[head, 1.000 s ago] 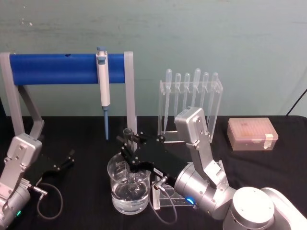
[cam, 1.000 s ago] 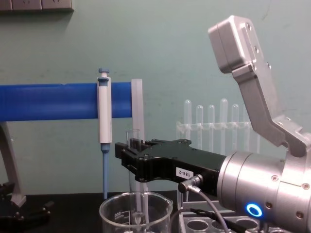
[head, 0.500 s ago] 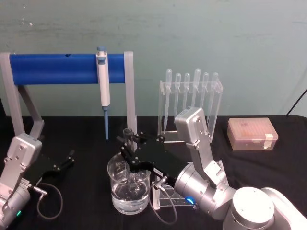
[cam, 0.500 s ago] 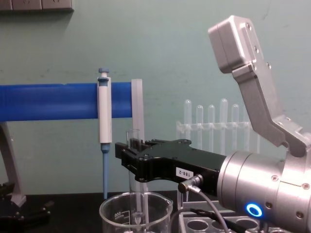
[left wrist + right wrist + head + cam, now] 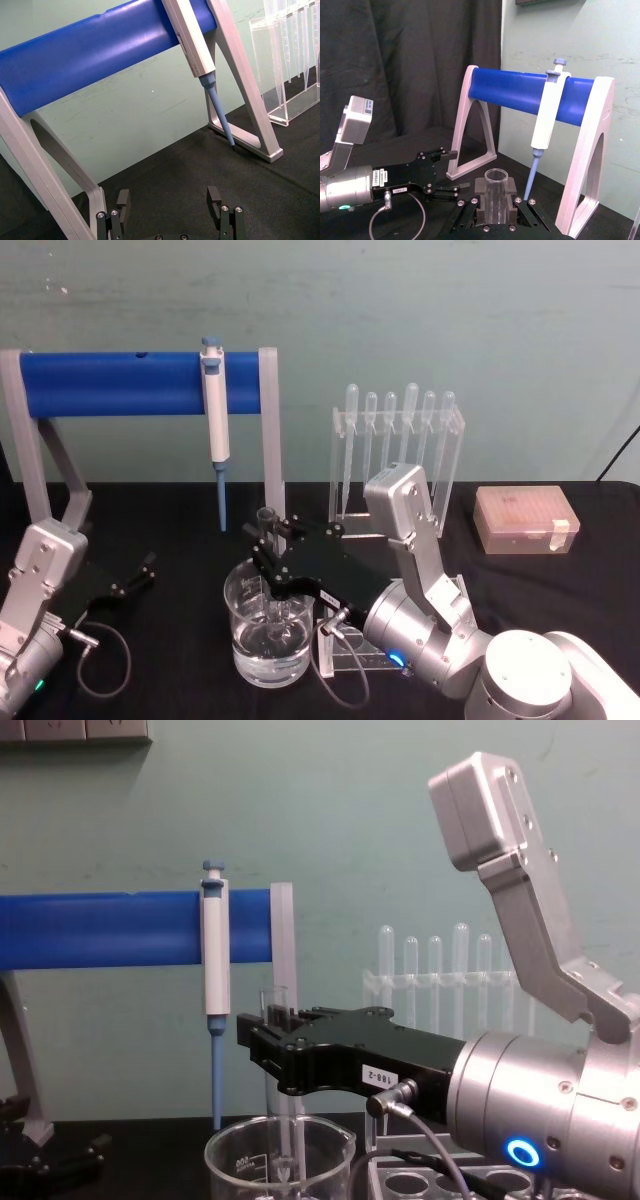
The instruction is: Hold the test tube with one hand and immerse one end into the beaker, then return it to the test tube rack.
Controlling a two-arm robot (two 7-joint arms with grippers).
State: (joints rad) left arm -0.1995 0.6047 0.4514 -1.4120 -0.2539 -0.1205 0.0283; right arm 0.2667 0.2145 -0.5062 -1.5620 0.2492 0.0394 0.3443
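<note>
Head view, and the right tool (image 5: 267,538) is reaching in from the lower right toward the centre of the frame, its two black fingers closing tight on the test tube (image 5: 266,516) just below the rimmed mouth. The tube is standing upright, its lower end going down inside the beaker (image 5: 244,638) at lower centre, and it looks to be dipping into the clear liquid there. Chest view is showing the same grip from the side: right tool (image 5: 268,1022) clamping the test tube (image 5: 273,1001), the glass running straight down past the rim of the beaker (image 5: 238,1160). Right wrist view is looking over the fingers, with the tube's open mouth (image 5: 496,176) sitting squarely between them. Over at the lower left the left tool (image 5: 140,575) is idling above the desk (image 5: 180,520), fingers spread wide and holding nothing, as the left wrist view (image 5: 167,197) is confirming. Now the danger: the tube is sitting close to the beaker wall, so a slanted lift could be knocking glass on glass or tipping the beaker. Wet, smooth glass could also be sliding in that pinch. And the test tube rack (image 5: 352,657) is lying right under the right arm's wrist, so the return is looking cramped and a hole could easily be missed.
</note>
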